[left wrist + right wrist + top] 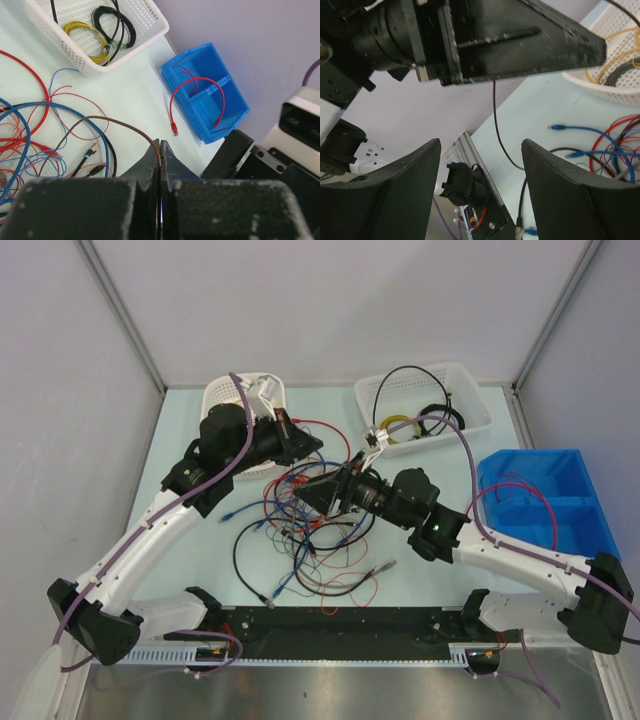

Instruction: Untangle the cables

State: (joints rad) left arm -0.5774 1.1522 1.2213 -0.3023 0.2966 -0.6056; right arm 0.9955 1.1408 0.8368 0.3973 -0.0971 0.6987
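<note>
**At mid-table, left gripper pinches a brown cable; right gripper gapes beside it**

Across the middle of the table [430, 580] lie the cables [310, 530], a loose tangle of red, blue and black loops with small plug ends splayed toward the near edge. The left gripper [310, 445] is at the far side of the tangle, its jaws pressed together on a brown cable [110, 120]. In the left wrist view that cable arcs up from the heap straight into the closed fingertips [156, 150]. The right gripper [300, 495] points at the left one from the right, over the tangle, with its jaws spread wide and nothing between them. In its own view the brown cable hangs down from the left gripper toward the table, beyond the gap between its fingers.

At the far right a white basket [480, 405] holds a yellow coil [90, 37] and a black coil [117, 25]. Near the right edge a blue bin [560, 465] holds a red cable [197, 95] that loops over its left wall.
</note>
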